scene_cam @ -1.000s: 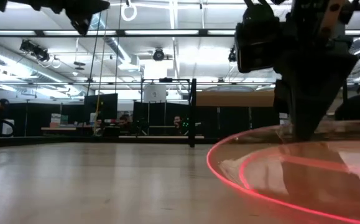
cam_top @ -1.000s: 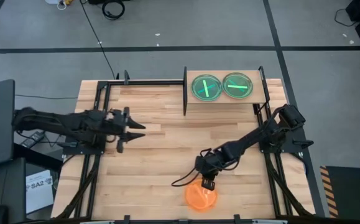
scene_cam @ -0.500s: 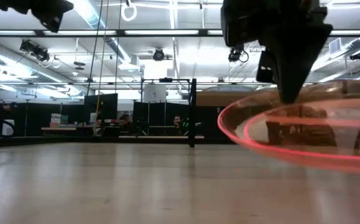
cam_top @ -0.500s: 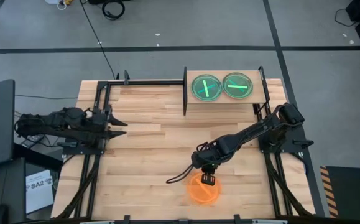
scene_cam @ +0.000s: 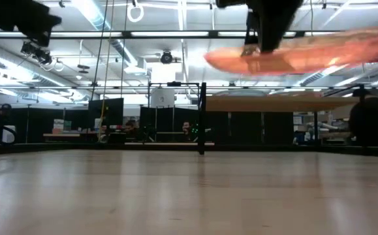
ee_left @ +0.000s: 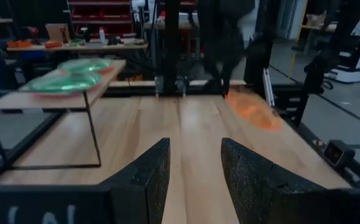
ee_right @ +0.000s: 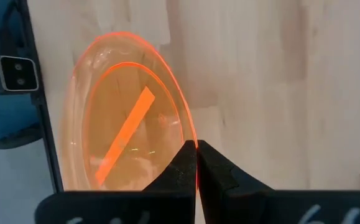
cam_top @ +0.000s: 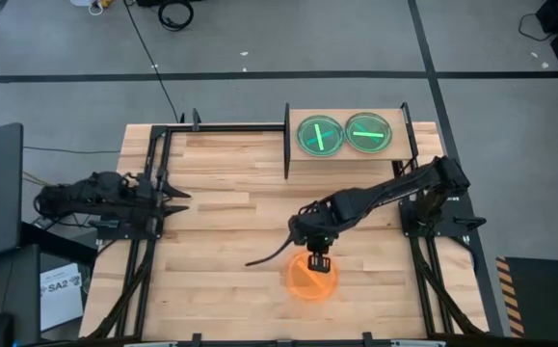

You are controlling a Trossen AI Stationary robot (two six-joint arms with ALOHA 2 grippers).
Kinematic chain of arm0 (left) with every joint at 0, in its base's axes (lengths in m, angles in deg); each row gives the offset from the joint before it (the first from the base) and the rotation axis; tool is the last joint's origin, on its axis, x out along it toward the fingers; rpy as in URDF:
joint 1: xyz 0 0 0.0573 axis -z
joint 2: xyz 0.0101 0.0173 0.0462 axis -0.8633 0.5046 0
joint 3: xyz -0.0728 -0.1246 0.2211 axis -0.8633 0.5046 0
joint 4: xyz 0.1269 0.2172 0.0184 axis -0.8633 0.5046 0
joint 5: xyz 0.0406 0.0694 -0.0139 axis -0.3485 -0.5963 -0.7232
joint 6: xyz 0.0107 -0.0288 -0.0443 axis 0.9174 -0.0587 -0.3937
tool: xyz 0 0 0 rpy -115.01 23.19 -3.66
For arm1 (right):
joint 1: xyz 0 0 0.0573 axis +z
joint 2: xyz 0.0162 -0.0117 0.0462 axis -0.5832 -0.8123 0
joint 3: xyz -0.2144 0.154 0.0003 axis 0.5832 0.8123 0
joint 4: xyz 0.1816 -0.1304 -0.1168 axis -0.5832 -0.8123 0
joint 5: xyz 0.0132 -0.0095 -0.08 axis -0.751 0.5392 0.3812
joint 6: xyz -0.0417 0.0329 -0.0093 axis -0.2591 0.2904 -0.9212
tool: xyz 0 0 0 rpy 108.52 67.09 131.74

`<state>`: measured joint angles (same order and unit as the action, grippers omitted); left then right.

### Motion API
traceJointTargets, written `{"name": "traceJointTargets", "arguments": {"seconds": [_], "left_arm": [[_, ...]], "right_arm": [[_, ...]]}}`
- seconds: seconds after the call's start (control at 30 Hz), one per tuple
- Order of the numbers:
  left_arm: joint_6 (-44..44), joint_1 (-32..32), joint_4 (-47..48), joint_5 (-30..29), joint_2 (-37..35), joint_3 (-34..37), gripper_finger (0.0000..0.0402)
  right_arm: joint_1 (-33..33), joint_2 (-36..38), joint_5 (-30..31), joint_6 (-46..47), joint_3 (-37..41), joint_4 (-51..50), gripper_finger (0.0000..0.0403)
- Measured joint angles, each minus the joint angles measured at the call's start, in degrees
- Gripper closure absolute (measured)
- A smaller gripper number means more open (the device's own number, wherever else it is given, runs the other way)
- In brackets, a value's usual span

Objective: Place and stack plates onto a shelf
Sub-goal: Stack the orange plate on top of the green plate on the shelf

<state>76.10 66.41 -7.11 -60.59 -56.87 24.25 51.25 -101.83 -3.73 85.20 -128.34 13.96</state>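
Lifted since the earlier frame, the orange plate [cam_top: 307, 280] now hangs clear of the bench [cam_top: 230, 251], lower centre of the high view; right claw [cam_top: 317, 261] pinches its rim; left claw [cam_top: 184, 196], fingers parted partway and empty, has drawn back to mid-left; two green plates [cam_top: 319, 134] sit on the shelf [cam_top: 356, 164], upper right.

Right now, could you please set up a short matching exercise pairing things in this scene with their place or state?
Things:
1. orange plate
2. two green plates
3. left tool
4. right tool

Places or states:
A. lying side by side on the shelf
B. open, empty, at the table's left side
C. lifted clear of the table, gripped by its rim
D. shut on a plate's rim

Pairs: 1-C, 2-A, 3-B, 4-D
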Motion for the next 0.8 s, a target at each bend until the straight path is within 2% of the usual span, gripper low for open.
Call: {"name": "traceJointTargets", "arguments": {"seconds": [0.47,0.8], "left_arm": [[-0.02,0.0,-24.29,0.02,0.27,18.54,0.0251],[0.02,0.0,-26.9,0.02,0.25,20.69,0.0251]], "right_arm": [[-6.94,0.01,5.91,-8.22,-21.68,-16.61,0.0395],[-15.41,0.01,6.26,-14.72,-31.33,-22.88,0.0395]]}}
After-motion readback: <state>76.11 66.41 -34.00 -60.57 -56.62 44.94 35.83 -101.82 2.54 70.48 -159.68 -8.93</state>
